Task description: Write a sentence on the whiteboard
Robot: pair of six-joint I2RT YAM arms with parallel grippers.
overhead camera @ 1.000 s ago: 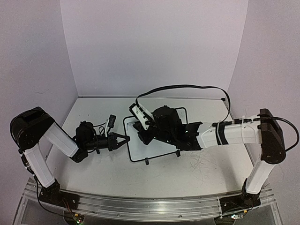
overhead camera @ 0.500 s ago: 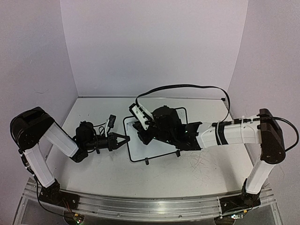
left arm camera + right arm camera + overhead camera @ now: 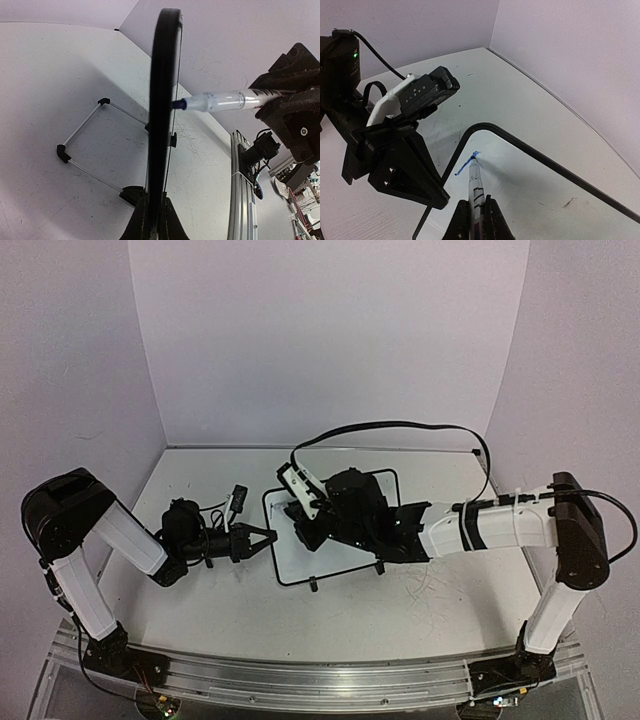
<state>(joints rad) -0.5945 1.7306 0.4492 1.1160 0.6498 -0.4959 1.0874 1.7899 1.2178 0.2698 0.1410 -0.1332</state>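
Note:
The whiteboard stands tilted on its wire stand at mid table. My left gripper is shut on the board's left edge; in the left wrist view the board runs edge-on up from the jaws. My right gripper is shut on a marker whose blue tip touches the board near its corner. Of the sentence only one short blue stroke shows, ending at the tip. The marker meets the board's face from the right.
A black cable arches over the back of the table. Faint grey scribbles mark the table right of the board. The aluminium rail runs along the near edge. Walls close the table at the back and both sides.

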